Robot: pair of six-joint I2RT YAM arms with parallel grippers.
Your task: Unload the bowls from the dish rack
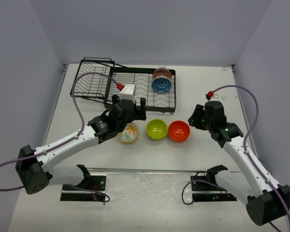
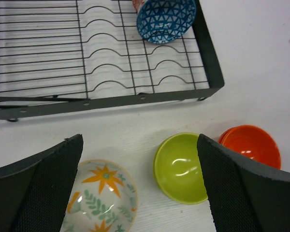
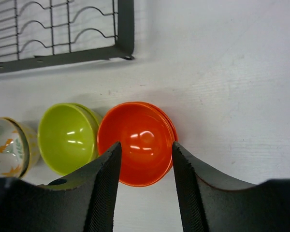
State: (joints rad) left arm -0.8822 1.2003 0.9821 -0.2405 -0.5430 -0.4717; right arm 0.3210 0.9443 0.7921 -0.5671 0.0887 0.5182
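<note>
The black wire dish rack [image 1: 140, 82] stands at the back of the table. A blue speckled bowl [image 1: 161, 85] leans on its side at the rack's right end, with a pinkish-brown bowl [image 1: 161, 73] right behind it. Three stacks of two bowls sit upright in a row on the table in front of the rack: floral cream, lime green and orange-red. My left gripper [image 1: 130, 107] is open and empty above the table between the floral bowls [image 2: 99, 198] and the green bowls [image 2: 179, 166]. My right gripper [image 3: 144, 159] is open and empty, just right of the orange-red bowls [image 3: 135, 135].
The rack's front rim [image 2: 111, 99] lies just beyond the left gripper. The smaller angled basket section [image 1: 94, 79] joins the rack at the back left. Purple cables loop over both arms. Grey walls close off the table's sides and back.
</note>
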